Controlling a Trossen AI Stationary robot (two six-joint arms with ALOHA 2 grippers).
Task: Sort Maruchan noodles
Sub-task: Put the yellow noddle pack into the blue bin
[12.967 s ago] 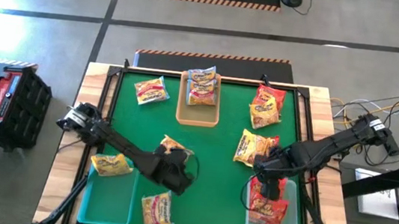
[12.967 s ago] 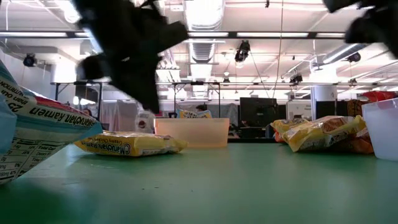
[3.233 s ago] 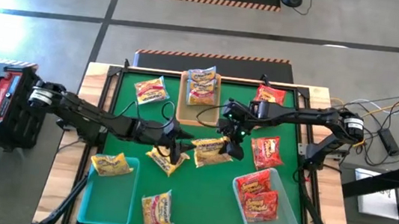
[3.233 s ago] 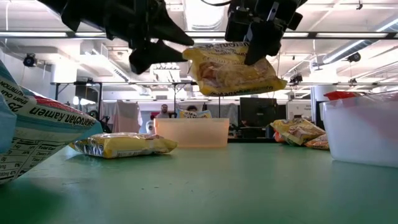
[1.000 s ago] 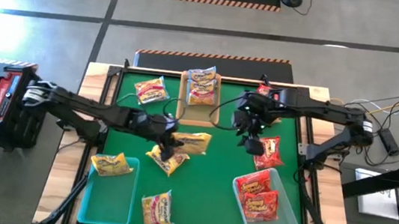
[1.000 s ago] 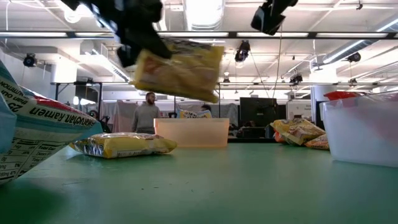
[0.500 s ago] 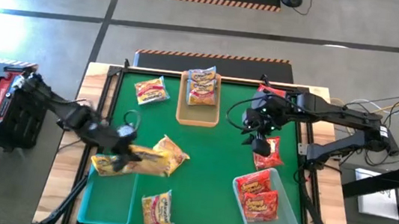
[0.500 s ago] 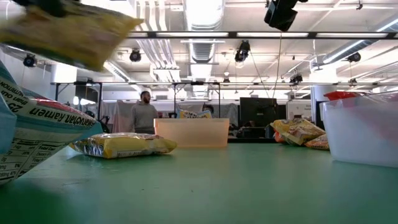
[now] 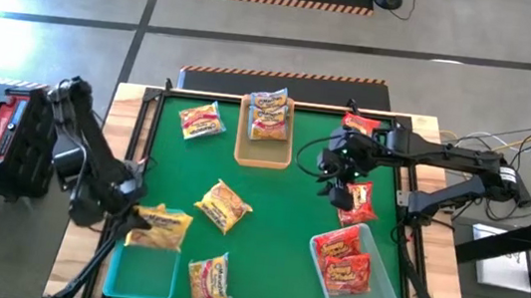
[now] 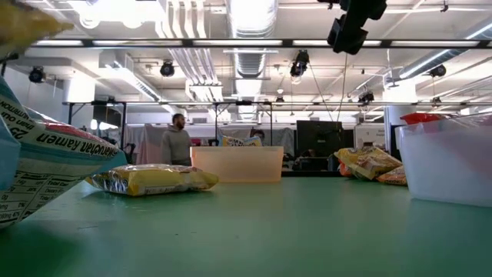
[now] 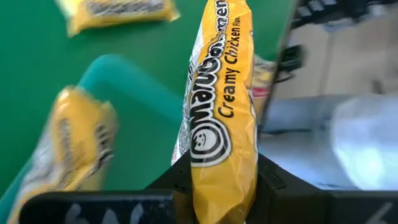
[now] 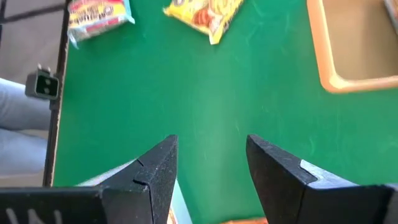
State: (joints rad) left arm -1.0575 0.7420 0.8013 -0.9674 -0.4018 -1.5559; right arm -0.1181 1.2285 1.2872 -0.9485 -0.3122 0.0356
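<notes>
Yellow creamy chicken packet is sitting pinched in the left hand, which is clamping it over the teal tray at the tabletop's near-left corner. In the high view this packet is blurring into a second yellow packet under it, so the two are hard to separate. Other packets are lying around: one mid-tabletop, one at the near edge, one toward the far-left corner, some in the tan tray at the far edge. The clear bin near the right edge is holding red packets. Right hand is hovering with fingers spread, holding nothing; it is partly covering a red packet. Low view is cutting off the left hand.
</notes>
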